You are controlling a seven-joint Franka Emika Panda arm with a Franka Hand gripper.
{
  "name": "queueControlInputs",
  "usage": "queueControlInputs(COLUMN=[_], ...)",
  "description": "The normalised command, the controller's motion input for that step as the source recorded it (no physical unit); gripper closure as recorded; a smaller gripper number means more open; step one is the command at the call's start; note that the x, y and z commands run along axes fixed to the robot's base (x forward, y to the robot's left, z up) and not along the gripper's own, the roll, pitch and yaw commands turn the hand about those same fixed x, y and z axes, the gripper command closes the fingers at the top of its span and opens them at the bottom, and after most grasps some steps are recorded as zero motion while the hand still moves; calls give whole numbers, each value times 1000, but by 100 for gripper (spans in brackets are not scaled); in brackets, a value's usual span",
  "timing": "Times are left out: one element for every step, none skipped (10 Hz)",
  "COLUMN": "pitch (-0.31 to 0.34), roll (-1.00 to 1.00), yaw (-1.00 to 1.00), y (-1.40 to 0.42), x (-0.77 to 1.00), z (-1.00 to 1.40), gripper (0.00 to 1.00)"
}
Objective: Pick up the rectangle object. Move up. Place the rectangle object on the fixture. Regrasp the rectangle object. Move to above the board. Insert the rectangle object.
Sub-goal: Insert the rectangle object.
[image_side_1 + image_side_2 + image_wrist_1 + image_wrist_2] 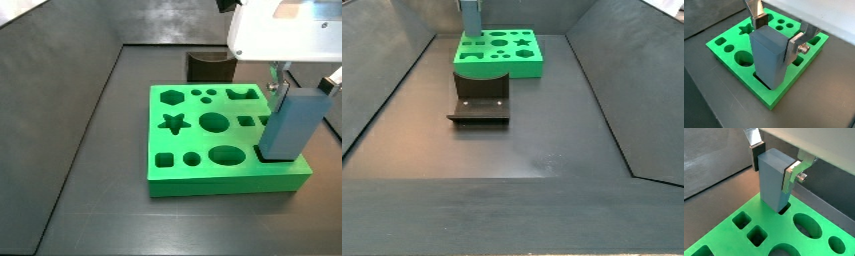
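Observation:
The rectangle object (767,55) (771,180) is a tall light blue-grey block standing upright. Its lower end sits at the mouth of a slot near one edge of the green board (771,97) (727,233). My gripper (777,35) (774,164) is shut on the block's top, one dark pad against each of two opposite faces. In a side view the block (287,125) rises from the board (214,185) at its right edge, under the gripper (302,85). The dark fixture (207,65) (480,105) stands on the floor beside the board with nothing on it.
The board (502,68) has several other holes: star, hexagon, circles, ovals and squares. Dark sloping walls (382,90) enclose the floor on all sides. A white camera housing (281,30) hangs above the gripper.

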Motion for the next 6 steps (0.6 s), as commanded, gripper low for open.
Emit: queueControlInputs(pitch=[0, 0, -16, -4, -10, -34], roll=[-10, -57, -76, -37, -37, -61], yaw=[0, 3, 0, 0, 0, 0], y=[0, 3, 0, 0, 0, 0], x=[-63, -71, -86, -160, -231, -220], z=[-60, -11, 0, -23, 0, 0], gripper=[100, 100, 100, 100, 100, 100])
